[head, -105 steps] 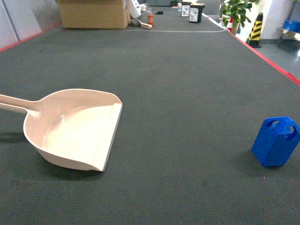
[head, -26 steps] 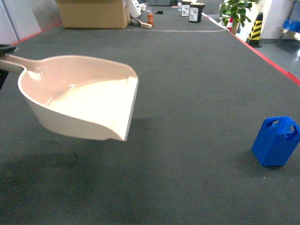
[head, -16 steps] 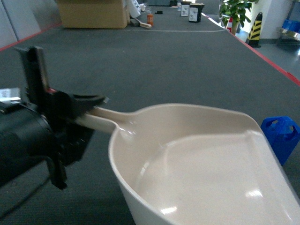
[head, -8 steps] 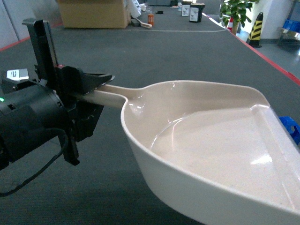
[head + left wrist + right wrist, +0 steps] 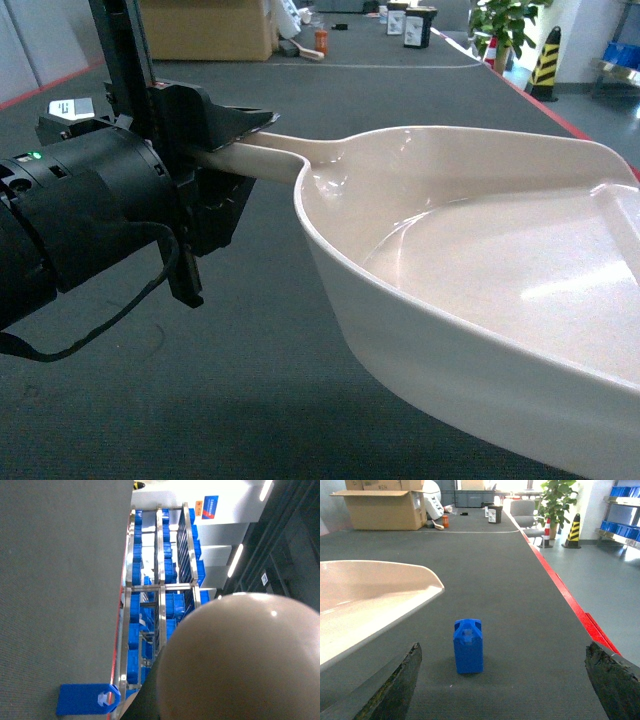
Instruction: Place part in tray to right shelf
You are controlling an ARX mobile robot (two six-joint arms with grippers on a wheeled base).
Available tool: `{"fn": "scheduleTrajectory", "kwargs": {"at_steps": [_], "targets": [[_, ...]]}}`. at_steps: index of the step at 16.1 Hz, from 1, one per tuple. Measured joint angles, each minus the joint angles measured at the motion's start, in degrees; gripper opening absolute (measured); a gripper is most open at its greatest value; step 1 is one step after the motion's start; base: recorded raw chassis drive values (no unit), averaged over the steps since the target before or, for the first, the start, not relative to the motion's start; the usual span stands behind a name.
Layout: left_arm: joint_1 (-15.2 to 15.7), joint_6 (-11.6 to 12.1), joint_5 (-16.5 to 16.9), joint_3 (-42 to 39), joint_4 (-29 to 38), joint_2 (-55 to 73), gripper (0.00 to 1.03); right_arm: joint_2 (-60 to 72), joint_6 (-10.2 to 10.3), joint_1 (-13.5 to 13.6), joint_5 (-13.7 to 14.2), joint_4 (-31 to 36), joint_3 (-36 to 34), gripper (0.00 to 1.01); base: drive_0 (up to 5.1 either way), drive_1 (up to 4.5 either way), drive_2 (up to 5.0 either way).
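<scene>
My left gripper [image 5: 228,148] is shut on the long handle of the cream tray [image 5: 470,250], which hangs above the dark carpet and fills the right half of the head view. The tray hides the part there. In the right wrist view the small blue part [image 5: 468,646] stands upright on the carpet, just right of the tray's front lip [image 5: 375,600]. My right gripper [image 5: 503,649] is open wide, the part ahead and left of centre between its fingers. From the left wrist, the end of the tray's handle blocks the jaws; the part [image 5: 87,699] shows beside it.
Steel racks with blue crates [image 5: 160,605] stand beyond the red floor line [image 5: 570,605]; I cannot tell which is the right shelf. A cardboard box [image 5: 200,28], a potted plant [image 5: 505,25] and a striped cone [image 5: 545,62] sit at the far end.
The tray has been lifted off the carpet by its handle and carried right and higher. It now covers the part in the head view. The left arm has come further into view.
</scene>
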Motion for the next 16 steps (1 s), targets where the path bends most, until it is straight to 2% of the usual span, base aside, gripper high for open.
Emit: {"fn": "scheduleTrajectory", "kwargs": {"at_steps": [7,8,9,10,11,12,13,16], "targets": [[-0.4,-0.1,0.4,-0.2,0.0,0.0,0.14,0.0,0.0,0.0,0.0,0.0,0.0,0.98,0.0,0.0,0.0],[-0.4,-0.1,0.4,-0.2,0.0,0.0,0.14,1.5,0.8,1.0,3.5,-5.1,1.4,0.98,0.0,0.0,0.0],[-0.4,-0.1,0.6,-0.2,0.0,0.0,0.14,10.8,2.0,1.2,9.2,-8.5,4.6,0.98,0.0,0.0,0.0],[-0.4,-0.1,0.5,-0.2,0.1,0.0,0.14,21.3,2.9,-2.1,10.2,-3.5,7.2,0.98,0.0,0.0,0.0],[-0.4,-0.1,0.6,-0.2,-0.1,0.0,0.14,28.8,3.3,-4.6,8.6,1.1,9.4,0.98,0.0,0.0,0.0],[-0.4,-0.1,0.7,-0.2,0.0,0.1,0.14,36.3,3.3,-5.4,6.5,5.6,12.0,0.98,0.0,0.0,0.0],[-0.4,-0.1,0.5,-0.2,0.0,0.1,0.14,45.2,3.2,-5.4,2.6,9.4,14.9,0.98,0.0,0.0,0.0],[-0.4,-0.1,0.6,-0.2,0.0,0.1,0.14,65.0,2.7,-5.3,-3.7,16.2,21.2,0.98,0.0,0.0,0.0]]}}
